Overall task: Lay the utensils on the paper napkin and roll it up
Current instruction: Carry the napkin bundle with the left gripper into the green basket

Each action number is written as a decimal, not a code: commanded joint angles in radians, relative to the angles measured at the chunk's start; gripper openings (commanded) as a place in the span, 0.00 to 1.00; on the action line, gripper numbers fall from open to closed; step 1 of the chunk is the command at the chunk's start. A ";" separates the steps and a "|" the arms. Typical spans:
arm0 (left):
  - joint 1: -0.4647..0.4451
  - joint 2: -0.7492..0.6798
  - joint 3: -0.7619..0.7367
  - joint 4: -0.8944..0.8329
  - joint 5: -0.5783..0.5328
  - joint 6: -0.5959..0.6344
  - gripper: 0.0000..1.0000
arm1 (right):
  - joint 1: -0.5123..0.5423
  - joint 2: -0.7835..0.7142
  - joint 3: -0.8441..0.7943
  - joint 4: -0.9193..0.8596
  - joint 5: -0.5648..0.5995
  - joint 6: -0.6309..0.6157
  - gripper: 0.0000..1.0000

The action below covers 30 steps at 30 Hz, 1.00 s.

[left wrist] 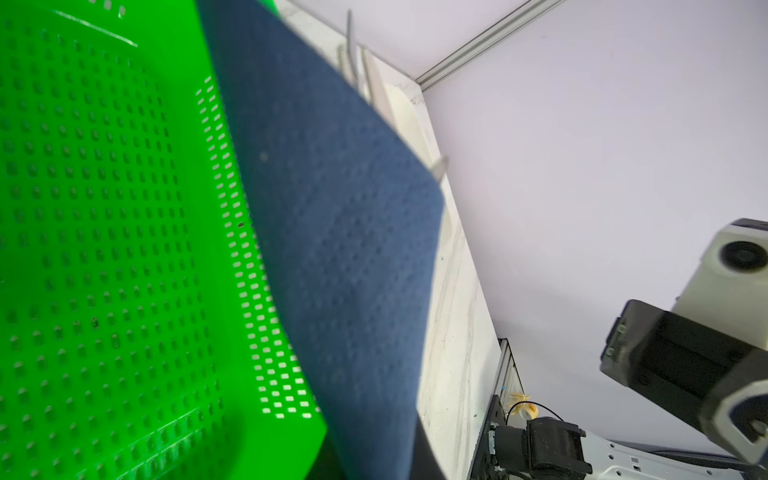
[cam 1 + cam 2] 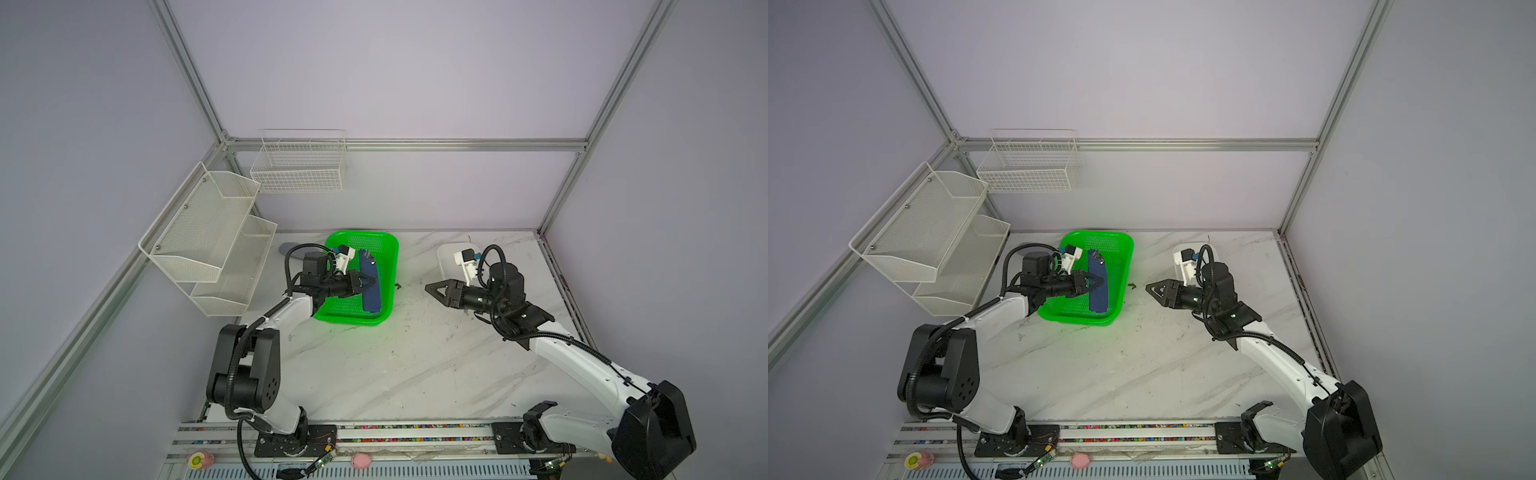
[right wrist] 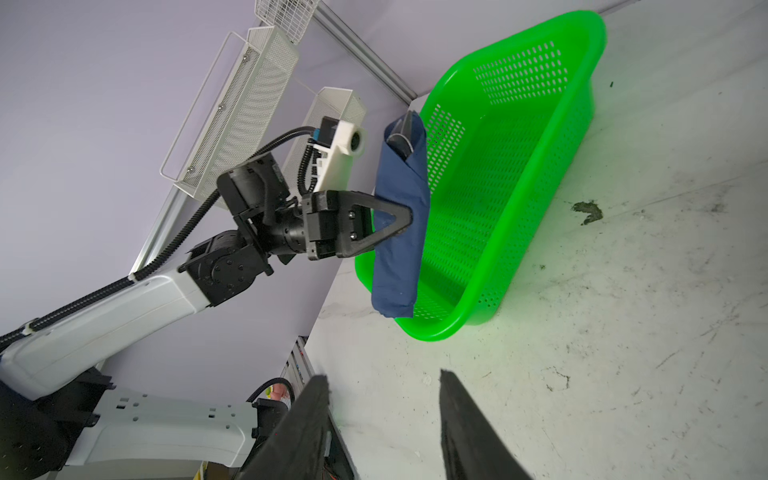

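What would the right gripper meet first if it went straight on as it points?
The right gripper would probably hit the napkin roll held by the left gripper; whether it clears the rim of the green basket is unclear.

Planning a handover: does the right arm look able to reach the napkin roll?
Likely yes: the open right gripper points toward the napkin roll with only table between; the left gripper, shut on its middle, leaves both ends free.

Your scuffed marble tabletop (image 2: pixel 415 365) carries a green basket (image 2: pixel 353 321), a white tray (image 2: pixel 446 257), and a green scrap (image 2: pixel 397 286) between them.
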 commanded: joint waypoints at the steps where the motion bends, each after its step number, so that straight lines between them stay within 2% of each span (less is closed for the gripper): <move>1: 0.003 0.033 0.137 -0.002 0.008 0.049 0.09 | 0.027 0.025 0.004 0.060 0.043 0.023 0.45; 7: 0.004 0.156 0.203 0.008 0.034 0.044 0.09 | 0.100 0.123 0.069 -0.008 0.292 0.031 0.44; 14: 0.004 0.261 0.280 -0.006 0.050 0.058 0.09 | 0.132 0.277 0.142 0.040 0.320 0.064 0.43; 20: 0.002 0.349 0.361 -0.118 0.023 0.144 0.10 | 0.142 0.337 0.156 0.052 0.288 0.078 0.43; 25: 0.002 0.414 0.415 -0.159 0.034 0.176 0.10 | 0.177 0.331 0.178 -0.046 0.421 0.029 0.43; 30: 0.002 0.464 0.454 -0.212 0.018 0.226 0.10 | 0.185 0.329 0.176 -0.056 0.442 0.019 0.43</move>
